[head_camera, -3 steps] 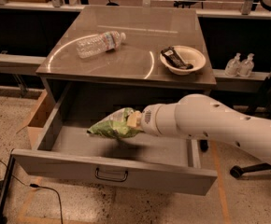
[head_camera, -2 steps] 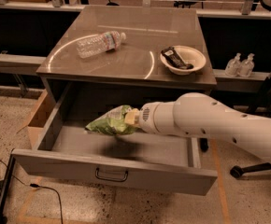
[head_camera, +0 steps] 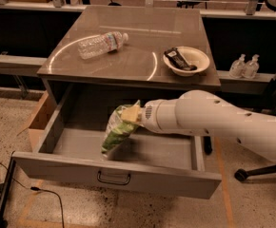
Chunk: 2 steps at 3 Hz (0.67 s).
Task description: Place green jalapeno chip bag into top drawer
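Top drawer (head_camera: 57,167) pulled fully out below the table (head_camera: 142,30), its floor bare. Gripper (head_camera: 130,114) sits inside the drawer opening, left of centre and under the table's front edge, opening at the upper end of the chip bag (head_camera: 114,136). Bag is nearly upright below it, green lower half sloping down-left toward the drawer floor. The bottom corner may already rest on the floor, but the front panel hides the contact, so not certain. Step in hand, as I judge it: set down and let go. Jaws are already parting to let the bag drop, best if it falls flat and not against the front wall, where it could catch when the drawer shuts. Arm (head_camera: 223,125) comes in from the right over the drawer's right side wall. Room is tight above, with the table edge just over the wrist, so the way out is back along the same low line before rising. Open floor lies right of the bag. Bottle (head_camera: 102,44) and bowl (head_camera: 186,61) sit on the tabletop, well clear.
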Available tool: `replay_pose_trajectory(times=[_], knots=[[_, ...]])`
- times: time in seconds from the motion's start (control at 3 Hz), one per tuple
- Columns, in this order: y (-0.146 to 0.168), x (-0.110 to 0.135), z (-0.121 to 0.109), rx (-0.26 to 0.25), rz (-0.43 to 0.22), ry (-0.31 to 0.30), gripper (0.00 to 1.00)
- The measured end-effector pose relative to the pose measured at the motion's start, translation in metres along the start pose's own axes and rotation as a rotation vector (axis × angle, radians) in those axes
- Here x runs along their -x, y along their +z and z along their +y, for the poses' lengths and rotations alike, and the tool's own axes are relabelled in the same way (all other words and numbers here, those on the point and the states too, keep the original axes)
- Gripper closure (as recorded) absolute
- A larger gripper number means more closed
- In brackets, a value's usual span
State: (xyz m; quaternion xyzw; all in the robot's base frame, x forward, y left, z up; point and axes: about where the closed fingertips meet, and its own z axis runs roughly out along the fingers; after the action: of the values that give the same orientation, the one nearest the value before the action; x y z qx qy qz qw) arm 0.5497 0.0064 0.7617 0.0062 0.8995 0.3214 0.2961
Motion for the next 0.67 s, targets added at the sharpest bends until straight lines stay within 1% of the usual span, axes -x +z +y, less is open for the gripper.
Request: replay_pose_trajectory(times=[0.33, 0.67], knots=[[-0.024, 0.015, -0.006, -0.079, -0.028, 0.005, 0.08], [-0.063, 0.033, -0.007, -0.159, -0.056, 0.011, 0.3]])
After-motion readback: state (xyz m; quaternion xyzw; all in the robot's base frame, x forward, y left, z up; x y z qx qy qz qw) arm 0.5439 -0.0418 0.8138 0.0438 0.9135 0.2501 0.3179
